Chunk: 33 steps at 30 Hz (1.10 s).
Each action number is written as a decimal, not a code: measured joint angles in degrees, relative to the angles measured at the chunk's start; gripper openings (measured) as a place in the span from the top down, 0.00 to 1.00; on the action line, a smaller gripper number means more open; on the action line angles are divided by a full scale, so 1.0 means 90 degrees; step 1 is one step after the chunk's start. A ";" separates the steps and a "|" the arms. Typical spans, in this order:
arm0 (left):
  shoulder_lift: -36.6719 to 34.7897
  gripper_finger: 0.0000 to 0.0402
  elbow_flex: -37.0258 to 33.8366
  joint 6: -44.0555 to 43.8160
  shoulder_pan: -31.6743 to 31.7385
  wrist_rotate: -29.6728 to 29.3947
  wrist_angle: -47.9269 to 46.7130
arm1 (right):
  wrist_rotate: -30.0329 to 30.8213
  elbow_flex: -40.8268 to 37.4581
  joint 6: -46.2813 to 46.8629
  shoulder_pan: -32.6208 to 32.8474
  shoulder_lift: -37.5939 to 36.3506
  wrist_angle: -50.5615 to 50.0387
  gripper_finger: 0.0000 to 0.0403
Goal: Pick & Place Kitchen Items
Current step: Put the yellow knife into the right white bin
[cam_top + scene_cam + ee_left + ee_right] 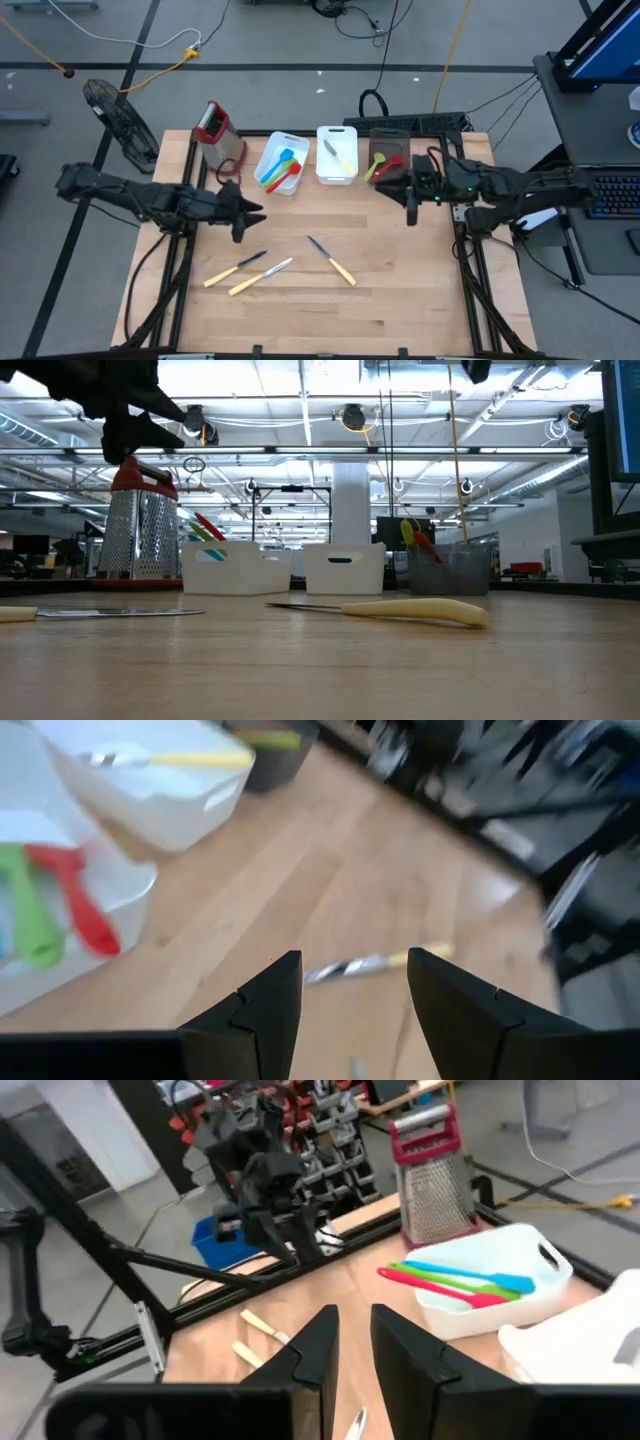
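Three knives with pale yellow handles and slim metal blades lie loose on the bare wooden table (400, 300): two nearly side by side (236, 268) (261, 277) and a third knife (331, 260) a little apart, all in front of the middle white bin (337, 178). That smooth rectangular plastic bin holds a fourth knife (340, 155). Just beside it, another white bin (279, 185) carries three spatulas, blue (285, 158), green (277, 171) and red (286, 176); on its other side a dark grey bin (388, 137) holds a red and a green utensil. A metal box grater (214, 135) with a red top stands beyond the spatula bin. The left gripper (238, 226) hovers above the table between the spatula bin and the loose knives, fingers parted about halfway and holding nothing. The right gripper (411, 207) hangs just beside the dark grey bin, fingers nearly together, a narrow gap showing, empty.
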 joint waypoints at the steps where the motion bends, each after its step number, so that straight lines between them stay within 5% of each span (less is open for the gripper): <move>1: 0.0117 0.54 0.0173 0.0000 -0.0030 0.0000 -0.0348 | 0.0035 0.0000 -0.0065 0.0062 -0.0071 -0.0028 0.87; 11: 0.1457 0.54 0.1532 -0.0333 -0.0357 0.0322 -0.3225 | 0.0145 -0.0819 -0.0385 0.0511 -0.0828 0.0490 0.87; 17: 0.2175 0.54 0.1552 -0.0580 -0.0641 0.1175 -0.3647 | 0.0124 -0.2308 -0.0277 0.0558 -0.1475 0.2274 0.87; 27: 0.3272 0.54 0.1549 -0.2112 -0.1268 0.2237 -0.5854 | 0.0122 -0.4254 0.0129 0.0558 -0.2250 0.4429 0.87; 33: 0.3492 0.54 0.1549 -0.2893 -0.1790 0.2824 -0.5877 | 0.0121 -0.4903 0.0115 0.0555 -0.2471 0.5184 0.87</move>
